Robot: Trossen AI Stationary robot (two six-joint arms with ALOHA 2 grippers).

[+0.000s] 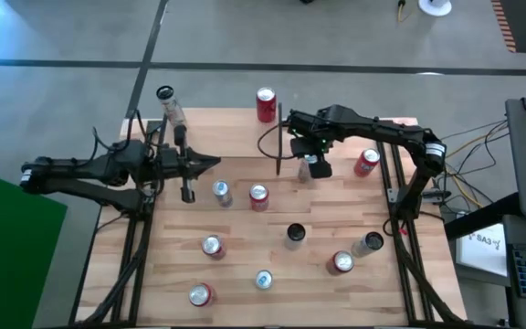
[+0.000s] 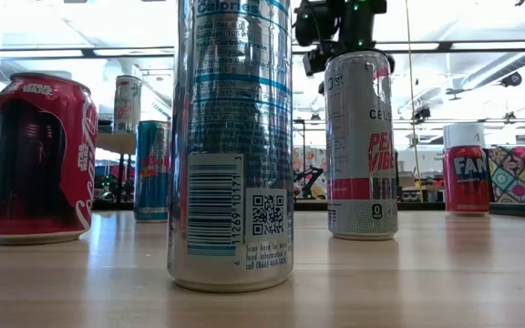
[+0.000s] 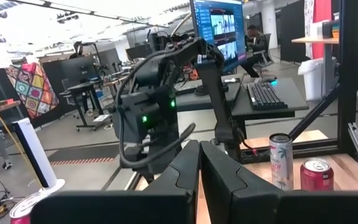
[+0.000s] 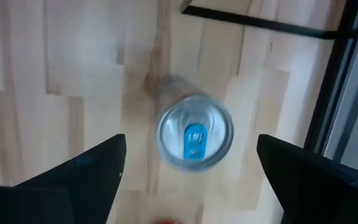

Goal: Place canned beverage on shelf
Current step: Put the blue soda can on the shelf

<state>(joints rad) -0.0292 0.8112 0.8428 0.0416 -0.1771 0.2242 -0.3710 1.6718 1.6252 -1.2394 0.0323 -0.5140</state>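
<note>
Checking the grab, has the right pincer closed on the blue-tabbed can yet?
No, the right pincer stands wide open, its fingers clear of the can on both sides.

You see a tall silver can (image 2: 231,146) closest on the bench (image 2: 427,282), a dark red can (image 2: 39,159) left, a white-pink can (image 2: 361,146) behind.

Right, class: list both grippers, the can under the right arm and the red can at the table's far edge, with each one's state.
left gripper: shut, empty.
right gripper: open, above the can, not gripping it.
can: upright on the wood, free between the open fingers.
red can: upright, untouched.
</note>
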